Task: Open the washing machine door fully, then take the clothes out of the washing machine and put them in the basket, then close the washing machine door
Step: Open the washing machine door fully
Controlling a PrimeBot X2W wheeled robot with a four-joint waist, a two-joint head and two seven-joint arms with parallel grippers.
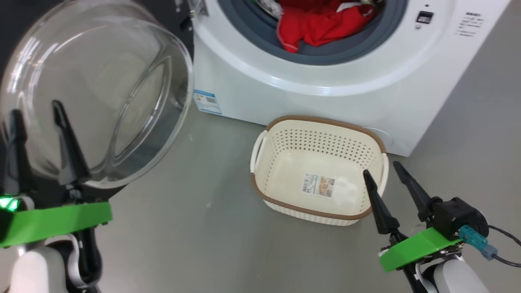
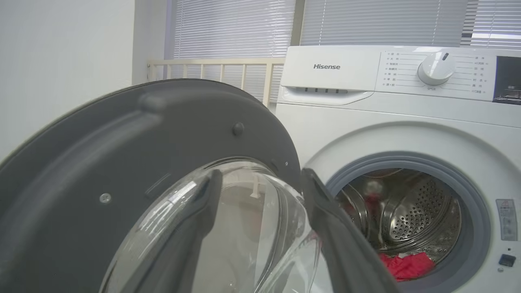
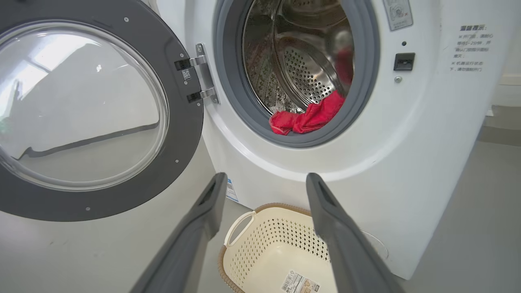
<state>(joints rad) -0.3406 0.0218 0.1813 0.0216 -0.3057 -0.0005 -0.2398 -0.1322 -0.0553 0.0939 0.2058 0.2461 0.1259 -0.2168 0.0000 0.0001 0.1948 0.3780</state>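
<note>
The washing machine (image 1: 325, 81) is white, and its door (image 1: 97, 89) is swung wide to the left with the clear glass bowl bulging toward me. My left gripper (image 1: 36, 108) is open and close against that bowl (image 2: 252, 228), holding nothing; I cannot tell if it touches. Red clothes (image 1: 321, 24) lie at the lower lip of the steel drum (image 3: 309, 73), partly over the grey gasket. The cream basket (image 1: 325, 121) stands on the floor below the opening, holding nothing but its paper label. My right gripper (image 1: 381, 169) is open above the basket's right end.
Grey floor (image 1: 195, 228) spreads between door and basket. A blue label (image 1: 207, 101) marks the washer's lower left corner. A pale wooden railing (image 2: 211, 69) and window blinds stand behind the machine. A cable (image 1: 504, 244) trails from my right wrist.
</note>
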